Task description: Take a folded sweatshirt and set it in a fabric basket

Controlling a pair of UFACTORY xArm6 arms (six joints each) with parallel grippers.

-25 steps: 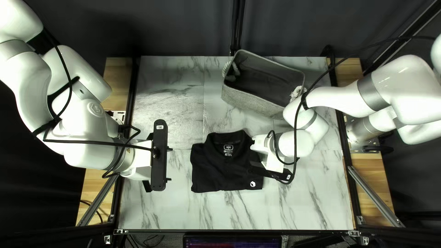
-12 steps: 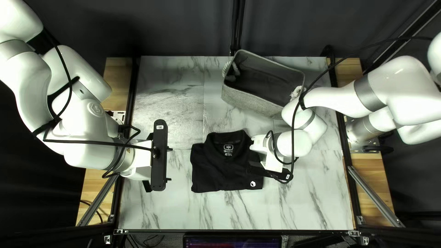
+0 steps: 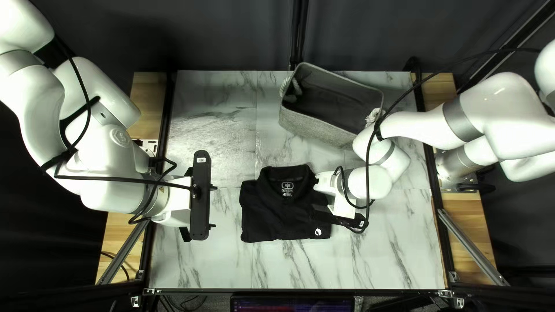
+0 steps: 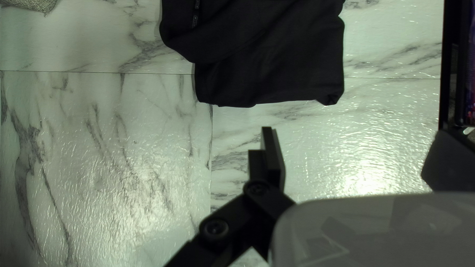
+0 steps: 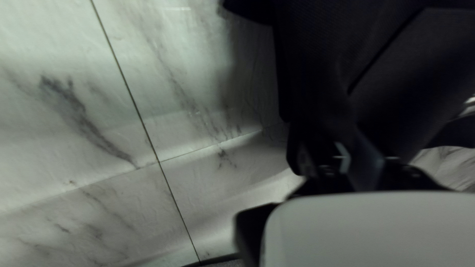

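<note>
Top left view: folded black shirt [image 3: 266, 214] lies on the marbled table [image 3: 214, 127], lower centre; grey basket [image 3: 315, 128] upper right of centre. Left gripper [image 3: 214, 207], left of centre, fingers apart. Right gripper [image 3: 348, 220] at the shirt's right side; clamped or not, I can't tell.

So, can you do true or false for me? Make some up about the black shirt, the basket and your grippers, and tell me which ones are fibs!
1. The black shirt is inside the basket. False: it lies on the table, outside the basket.
2. The basket has rope handles. True.
3. My left gripper is shut on the shirt. False: it is open, with a gap between it and the shirt.
4. My right gripper is nearer the shirt than my left one. True.
5. The basket is bright red. False: it is gray.
</note>
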